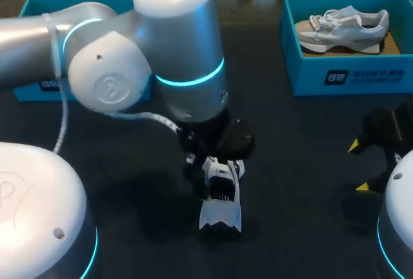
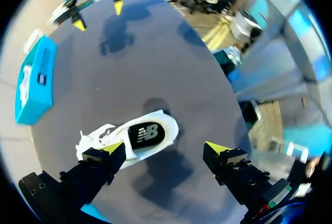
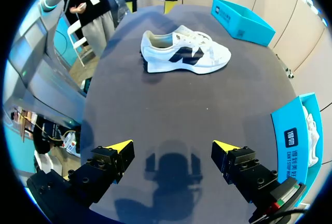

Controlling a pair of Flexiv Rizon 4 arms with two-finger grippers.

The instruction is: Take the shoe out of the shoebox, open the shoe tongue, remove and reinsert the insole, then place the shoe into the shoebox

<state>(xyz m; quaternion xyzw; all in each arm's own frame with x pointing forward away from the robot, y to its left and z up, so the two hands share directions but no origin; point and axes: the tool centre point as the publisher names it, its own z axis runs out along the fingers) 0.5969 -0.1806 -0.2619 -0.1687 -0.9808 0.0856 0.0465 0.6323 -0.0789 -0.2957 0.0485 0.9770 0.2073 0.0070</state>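
One white shoe [image 1: 221, 201] is out on the worktop [image 1: 290, 163], so removal looks done. Left end effector [image 2: 165, 149] hovers above it, fingers apart, gripping nothing. Right end effector [image 3: 174, 146] is also apart, empty, well clear. Tongue, insole and return to shoebox [image 1: 345, 75] seem left.

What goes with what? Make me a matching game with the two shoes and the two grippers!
1. shoe with dark logo
2. pale grey shoe
3. left gripper
4. right gripper

A. open, over bare tabletop
B. inside the blue shoebox
C. lying on the dark table
D. open, right over a shoe

Pairs: 1-C, 2-B, 3-D, 4-A.
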